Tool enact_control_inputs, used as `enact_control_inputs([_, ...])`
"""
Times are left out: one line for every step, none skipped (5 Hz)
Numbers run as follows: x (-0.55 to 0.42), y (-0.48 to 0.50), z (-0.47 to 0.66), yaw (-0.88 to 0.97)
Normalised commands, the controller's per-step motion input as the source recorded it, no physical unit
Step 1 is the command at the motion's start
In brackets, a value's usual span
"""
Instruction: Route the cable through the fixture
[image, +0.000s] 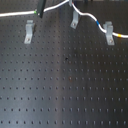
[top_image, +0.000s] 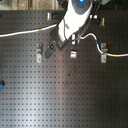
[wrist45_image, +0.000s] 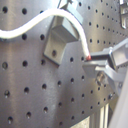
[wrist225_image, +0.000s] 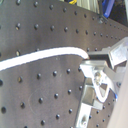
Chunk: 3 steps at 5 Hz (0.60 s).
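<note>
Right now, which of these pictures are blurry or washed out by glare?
Both wrist views are soft, the gripper most blurred; in the second exterior view the arm is overexposed and a pale sheen crosses the board; the first exterior view is coarse, yet the cable stays readable.

White cable (image: 89, 18) with blue and yellow bands, black perforated board (image: 65, 85), grey clips (image: 29, 31)

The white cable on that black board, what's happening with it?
A Franka arm's hand is holding the white cable above the perforated board, routing it past the metal clips. In the first exterior view the cable runs over the middle clip and through the right clip; the left clip stands apart from it.
</note>
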Motion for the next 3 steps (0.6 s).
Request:
enact_control_inputs([-0.123,0.149,0.37,0.00])
enact_control_inputs([-0.088,0.234,0.02,0.07])
enact_control_inputs([0.163,0.179,0.24,-0.05])
